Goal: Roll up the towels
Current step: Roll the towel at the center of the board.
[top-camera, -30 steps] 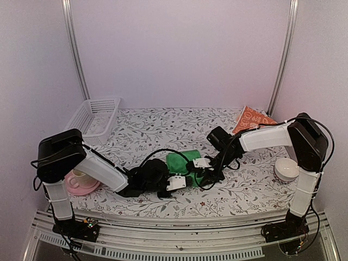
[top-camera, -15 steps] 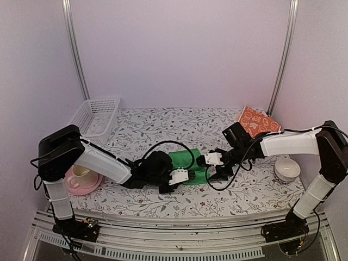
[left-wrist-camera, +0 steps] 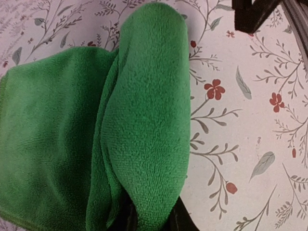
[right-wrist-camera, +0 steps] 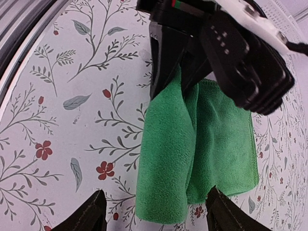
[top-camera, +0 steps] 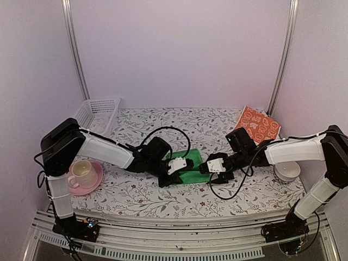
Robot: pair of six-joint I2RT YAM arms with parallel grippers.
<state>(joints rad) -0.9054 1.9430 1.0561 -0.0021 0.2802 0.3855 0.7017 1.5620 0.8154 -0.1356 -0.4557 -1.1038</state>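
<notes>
The green towel (top-camera: pixel 191 159) lies mid-table, its near edge turned over into a thick rolled fold (left-wrist-camera: pixel 149 120); the rest lies flat beside it (left-wrist-camera: pixel 48 144). My left gripper (top-camera: pixel 175 176) is shut on the fold's left end (left-wrist-camera: pixel 149 214). My right gripper (top-camera: pixel 206 169) is at the fold's other end, open; its fingers (right-wrist-camera: pixel 91 214) stand either side of the towel's end (right-wrist-camera: pixel 163 183) without touching it. The orange-red patterned towel (top-camera: pixel 258 124) leans at the back right.
A white basket (top-camera: pixel 98 114) stands at the back left. A cream cup on a pink saucer (top-camera: pixel 82 175) sits near the left arm's base. A white bowl (top-camera: pixel 286 171) sits under the right forearm.
My right gripper has let go of the towel, opened and backed off to the right. My left gripper has tightened on the fold.
</notes>
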